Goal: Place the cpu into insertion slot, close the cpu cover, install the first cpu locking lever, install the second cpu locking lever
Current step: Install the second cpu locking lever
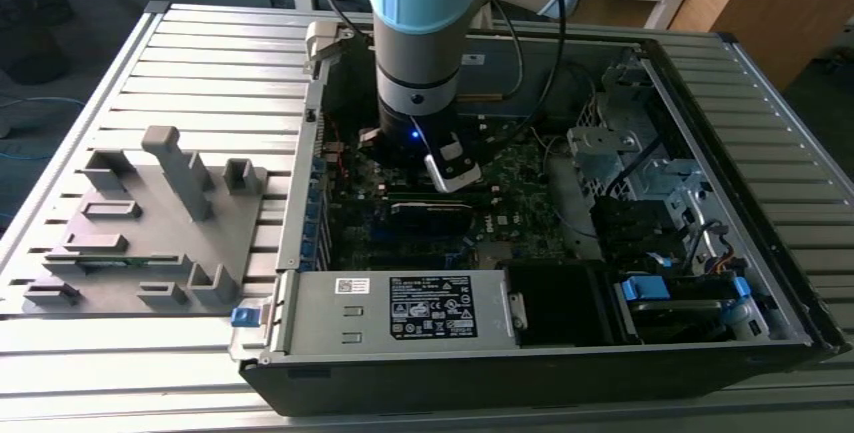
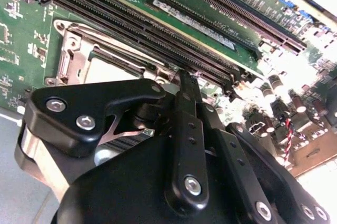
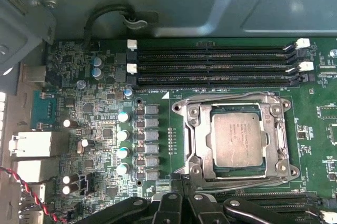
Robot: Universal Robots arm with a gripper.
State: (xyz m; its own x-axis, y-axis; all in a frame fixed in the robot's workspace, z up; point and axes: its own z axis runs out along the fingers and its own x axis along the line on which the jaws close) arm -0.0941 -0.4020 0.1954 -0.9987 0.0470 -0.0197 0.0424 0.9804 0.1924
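my gripper (image 3: 181, 182) hovers with fingers pressed together and empty just beside the insertion slot (image 3: 189, 142), since the cpu (image 3: 237, 139) already sits under the lowered cpu cover (image 3: 277, 129) (levers apparently pending).

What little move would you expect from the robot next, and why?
Probably a small nudge toward a locking lever: the cpu already lies in the insertion slot, the cpu cover seems closed around it, and the tool sits at the socket's edge.

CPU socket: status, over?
Gripper low over the motherboard, at the socket edge; finger state unclear. CPU seated in the insertion slot, cpu cover down around it. Nothing lying across the socket.
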